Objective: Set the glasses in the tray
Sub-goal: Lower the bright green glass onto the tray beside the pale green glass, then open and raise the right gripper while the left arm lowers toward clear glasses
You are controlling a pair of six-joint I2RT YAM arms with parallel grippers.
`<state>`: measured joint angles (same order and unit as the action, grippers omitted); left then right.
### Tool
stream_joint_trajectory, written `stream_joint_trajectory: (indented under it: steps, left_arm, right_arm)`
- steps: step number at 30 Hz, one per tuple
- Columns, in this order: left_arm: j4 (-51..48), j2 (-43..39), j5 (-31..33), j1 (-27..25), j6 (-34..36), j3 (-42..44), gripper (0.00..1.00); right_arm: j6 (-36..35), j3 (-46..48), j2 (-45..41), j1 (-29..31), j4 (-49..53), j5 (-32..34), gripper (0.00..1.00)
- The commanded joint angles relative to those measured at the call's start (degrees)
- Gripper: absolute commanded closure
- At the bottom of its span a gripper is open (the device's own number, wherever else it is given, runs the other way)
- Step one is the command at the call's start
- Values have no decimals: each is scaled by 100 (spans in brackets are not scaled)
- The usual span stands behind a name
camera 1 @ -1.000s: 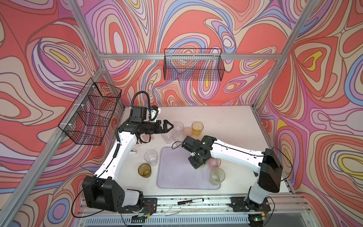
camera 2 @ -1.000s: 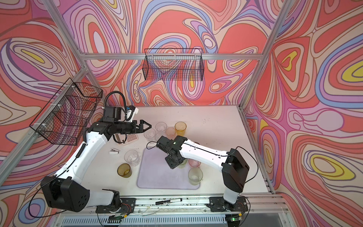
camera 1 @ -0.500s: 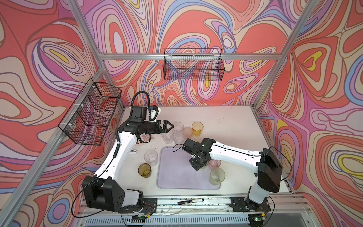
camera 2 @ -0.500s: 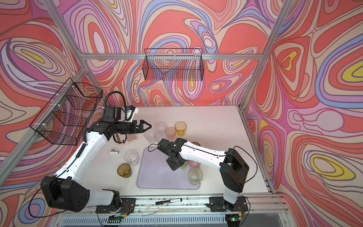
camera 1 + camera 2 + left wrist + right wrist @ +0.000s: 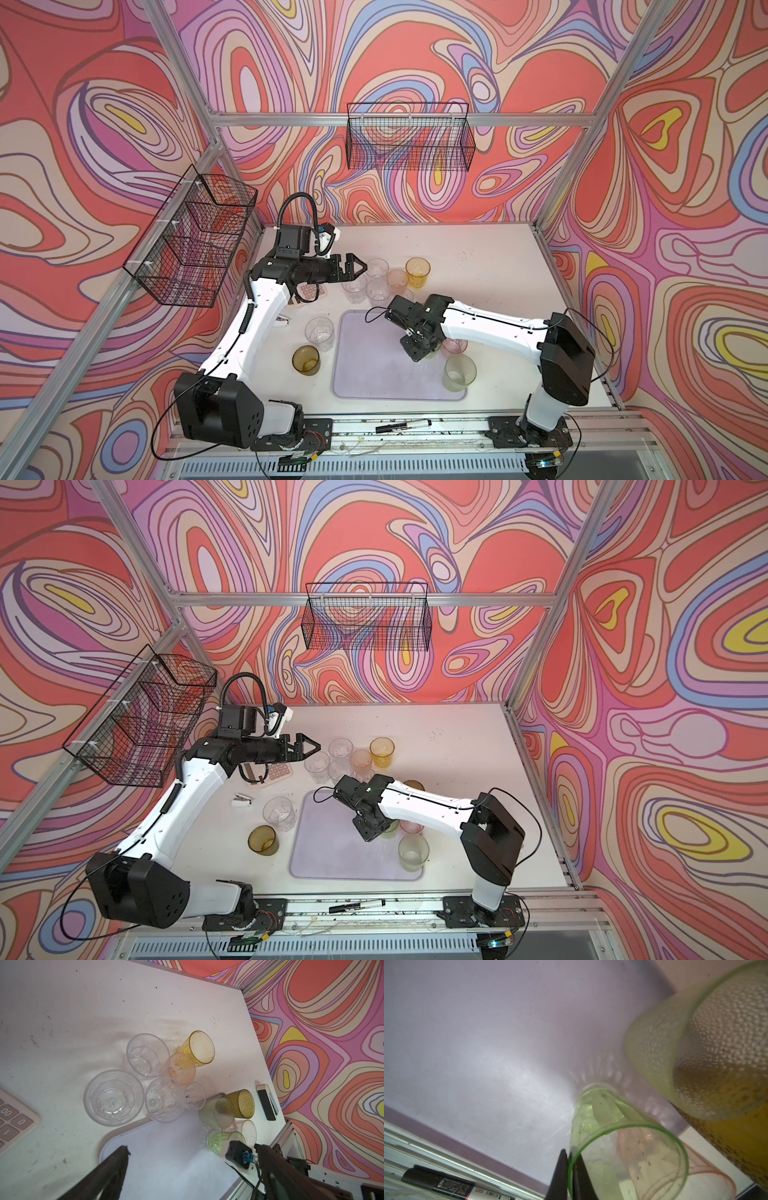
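Note:
The pale lavender tray (image 5: 374,365) (image 5: 332,856) lies at the front middle of the table. My right gripper (image 5: 417,353) (image 5: 570,1152) is shut on the rim of a light green glass (image 5: 612,1136) (image 5: 220,1140), held tilted low over the tray's right side. A pale green glass (image 5: 459,372) stands at the tray's front right corner and a pink glass (image 5: 455,345) beside the right rim. My left gripper (image 5: 359,270) (image 5: 192,1148) hangs open and empty beside the back cluster of clear glasses (image 5: 376,268), a peach glass (image 5: 397,278) and an amber glass (image 5: 417,270).
A clear glass (image 5: 320,332) and an olive-brown glass (image 5: 306,359) stand left of the tray. A calculator (image 5: 309,293) lies under the left arm. A marker (image 5: 403,426) rests on the front rail. Black wire baskets (image 5: 409,139) (image 5: 191,237) hang on the walls.
My right gripper has shifted a little toward the front and lower over the tray with the green glass in it. The left arm has not moved.

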<state>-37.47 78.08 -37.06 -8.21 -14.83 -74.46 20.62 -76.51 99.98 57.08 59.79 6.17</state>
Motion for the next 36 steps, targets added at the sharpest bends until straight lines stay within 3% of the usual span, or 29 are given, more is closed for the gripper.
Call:
stream_joint_trajectory:
  steps: [1, 14, 36]
  left_arm:
    - [33, 5, 6, 21, 33, 54, 0]
    - [25, -4, 4, 24, 33, 63, 0]
    - [-8, 58, 75, 22, 57, 36, 0]
  right_arm:
    - [-15, 88, 65, 27, -105, 181, 100]
    - [-37, 71, 118, 23, -170, 243, 100]
    - [-65, -99, 118, 25, 1, 384, 84]
